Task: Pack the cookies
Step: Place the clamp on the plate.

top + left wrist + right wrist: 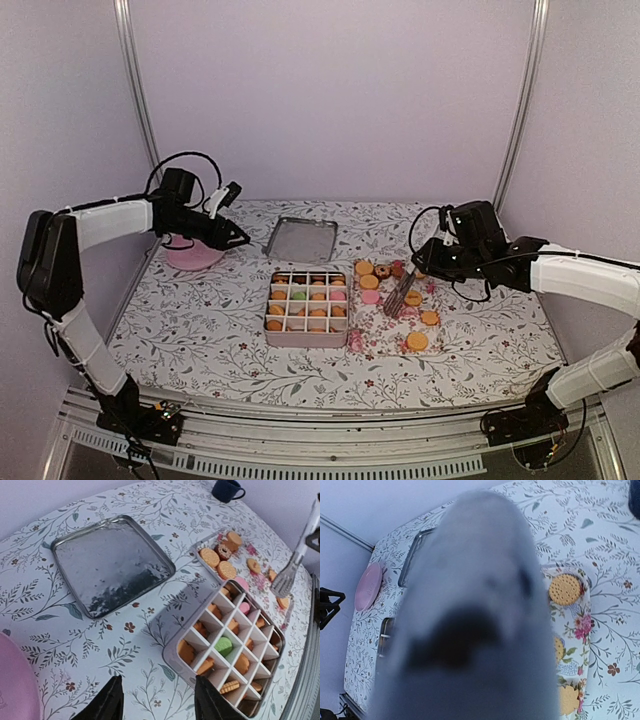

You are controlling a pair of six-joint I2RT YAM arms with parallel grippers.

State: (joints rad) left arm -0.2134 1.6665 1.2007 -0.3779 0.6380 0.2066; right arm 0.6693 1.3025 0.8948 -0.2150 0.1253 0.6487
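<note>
The cookies [369, 282] are in two places. Many already sit in the cells of the divided box [305, 340] mid-bench, and the rest lie loose on the flowered tray [390, 330] just right of it. They look light, stiff and brittle, likely to crumble or chip under a hard squeeze. They lie flat, so there is little edge to catch.

The right jaws are closed on a pair of metal tongs [403, 293], whose tips hang over the loose cookies. I would pinch one gently across its rim, edge to edge, since smooth metal may let it slip.

The left jaws stand partly apart with nothing between them, up over the bare tablecloth just right of the pink plate [192, 258] at the back left. The metal lid [300, 240] lies behind the box.
</note>
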